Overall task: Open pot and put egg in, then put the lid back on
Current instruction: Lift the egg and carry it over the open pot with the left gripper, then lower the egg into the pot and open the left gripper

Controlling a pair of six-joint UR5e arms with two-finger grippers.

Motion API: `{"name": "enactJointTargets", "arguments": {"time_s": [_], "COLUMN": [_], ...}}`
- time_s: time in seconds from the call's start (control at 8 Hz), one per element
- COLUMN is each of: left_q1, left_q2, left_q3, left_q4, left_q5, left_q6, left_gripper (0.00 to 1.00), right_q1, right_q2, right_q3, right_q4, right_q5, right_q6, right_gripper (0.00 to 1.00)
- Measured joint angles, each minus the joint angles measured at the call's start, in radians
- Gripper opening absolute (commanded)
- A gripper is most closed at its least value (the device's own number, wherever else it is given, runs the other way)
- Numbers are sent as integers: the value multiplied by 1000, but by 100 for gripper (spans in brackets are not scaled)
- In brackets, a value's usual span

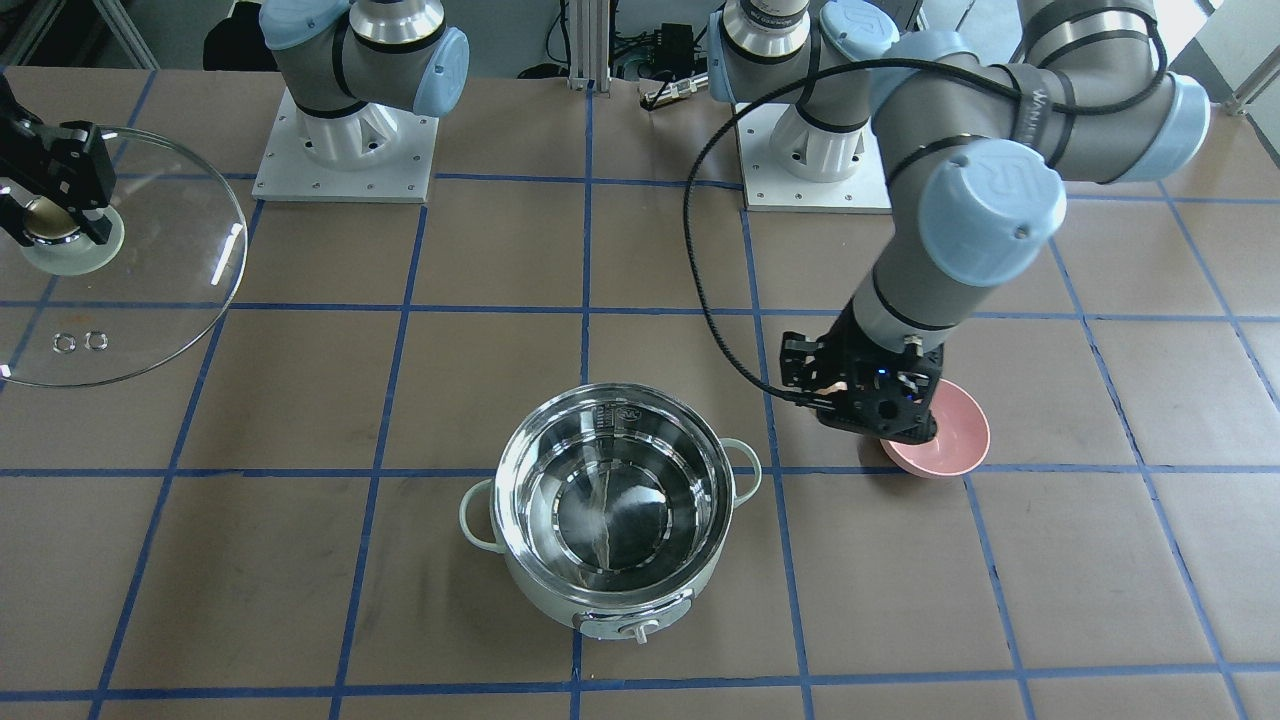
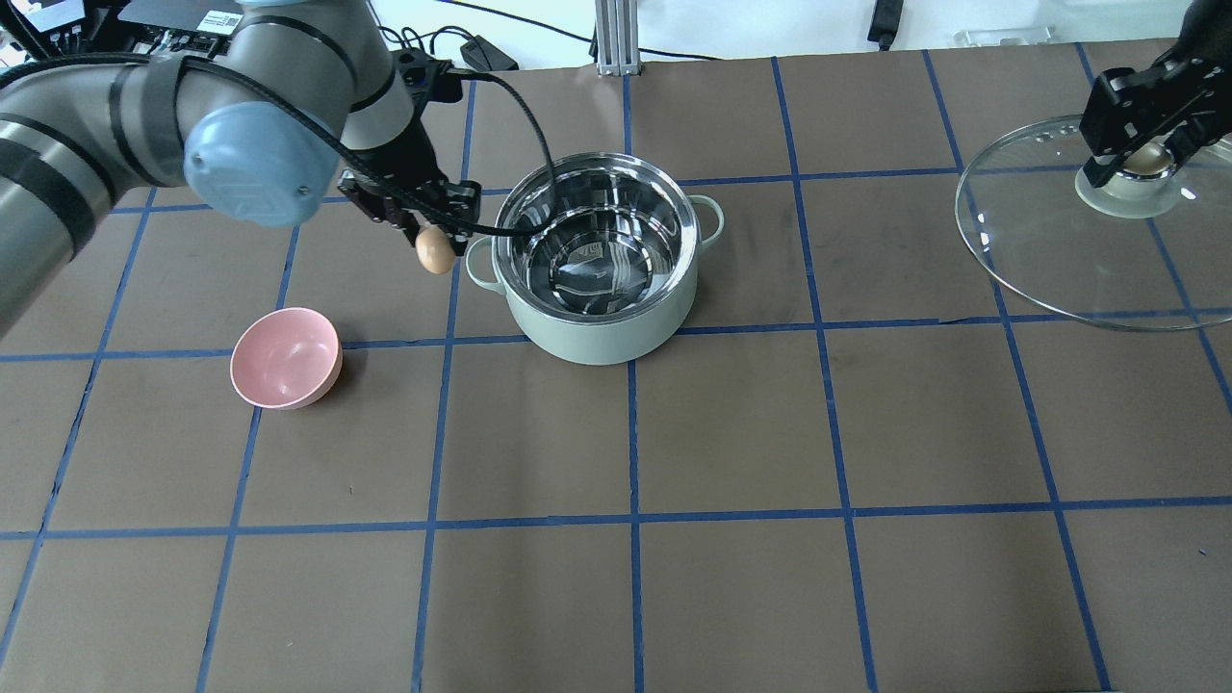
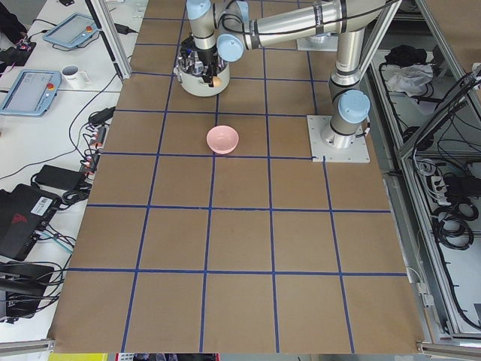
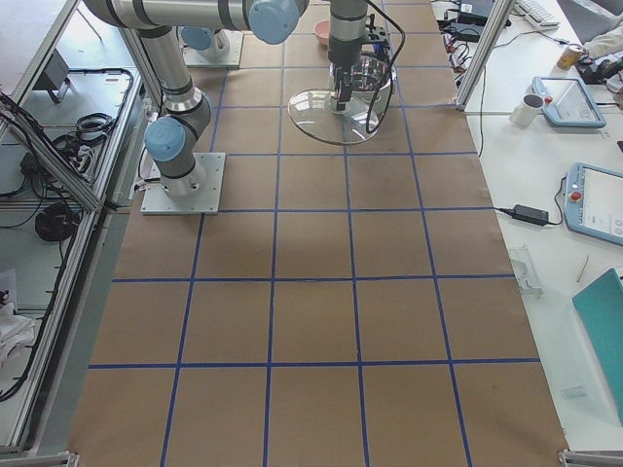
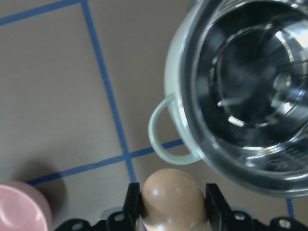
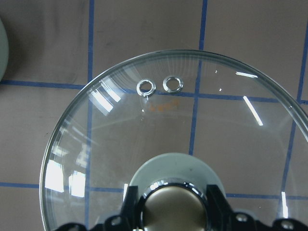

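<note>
– Egg (image 5: 172, 192) right under your left wrist lens, is it?
– Yes. My left gripper (image 5: 174, 204) has its two fingers (image 5: 134, 202) pressed on either side of it. Those jaws are closed around the egg, and it hangs clear of the counter (image 5: 57, 96).
– Where is it relative to the pot (image 2: 597, 332)?
– Just beside it, not over the opening. The egg is next to the loop handle (image 5: 166, 130) on my left side of the pot, without touching it. The pot stands uncovered about midway along the counter, nearer the far edge than my own edge, with its shiny steel inside showing.
– And the lid (image 6: 120, 139)?
– Off toward the counter's right end. My right gripper (image 6: 172, 207) is clamped on its beige knob (image 2: 1145, 162), jaws tight on both sides. I see the blue tape lines (image 6: 195, 120) through the glass. The two vent holes (image 6: 145, 87) lie on the lid's far-edge side. The rim is clear of the counter.
– Anything else?
– A pink bowl (image 2: 289, 371) sits upright toward the left end, closer to my edge than the pot and well apart from it.
</note>
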Motion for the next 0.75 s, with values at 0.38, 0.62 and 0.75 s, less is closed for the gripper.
{"name": "enactJointTargets", "arguments": {"time_s": [0.38, 0.62, 0.75], "left_q1": [-178, -213, -217], "left_q2": [-122, -186, -207], "left_q3": [24, 22, 20], "left_q4": [291, 422, 445], "left_q5": [-41, -47, -45], "left_q6": [-88, -89, -85], "left_gripper": [8, 6, 7], "right_q1": [0, 0, 0], "right_q2": [0, 0, 0], "right_q3": [0, 0, 0], "right_q4": [0, 0, 0], "right_q5": [11, 13, 13], "right_q6": [0, 0, 0], "right_gripper": [0, 0, 0]}}
